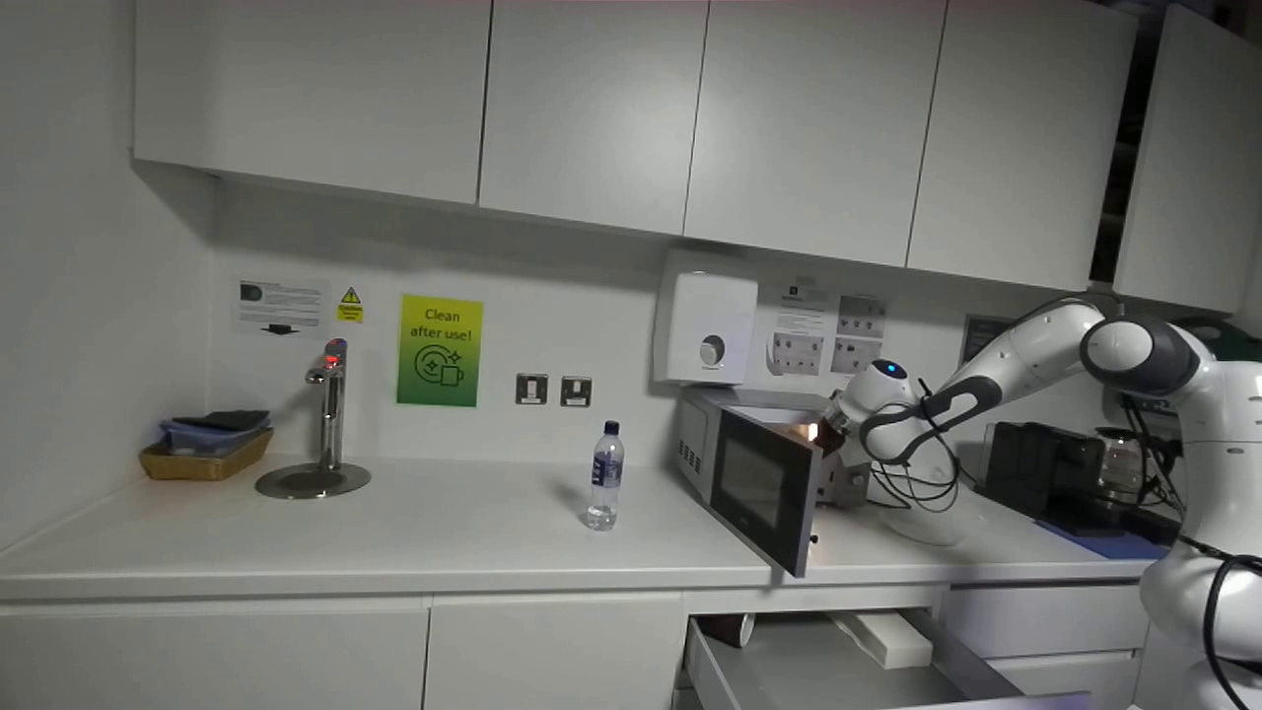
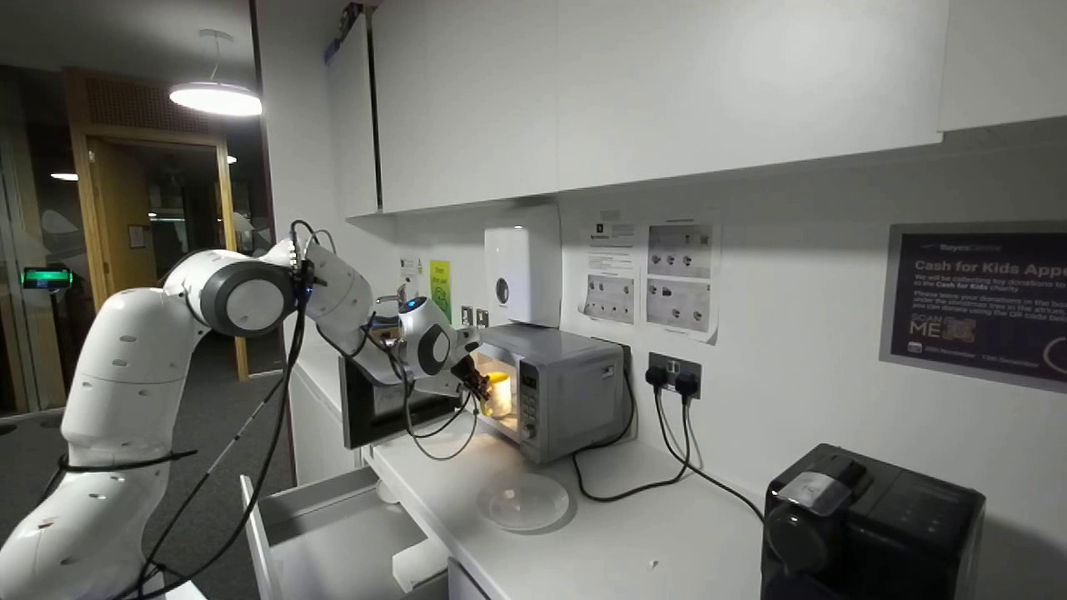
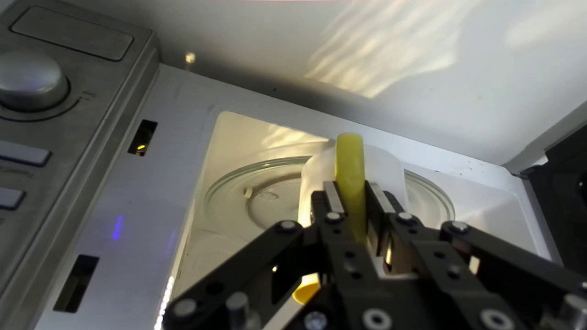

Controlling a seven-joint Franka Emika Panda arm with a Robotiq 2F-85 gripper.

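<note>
A white mug with a yellow inside and a yellow handle stands in the mouth of the lit microwave. My gripper is shut on that handle, one finger on each side of it. Behind the mug, in the wrist view, lies the glass turntable; whether the mug's base touches it cannot be told. The microwave door hangs open towards the counter's front edge. In an exterior view the mug glows in the cavity light, and fingers partly cover it.
A water bottle stands left of the microwave door. Below the counter an open drawer juts out. A clear plate lies beside the microwave, with power cables and a black coffee machine farther along.
</note>
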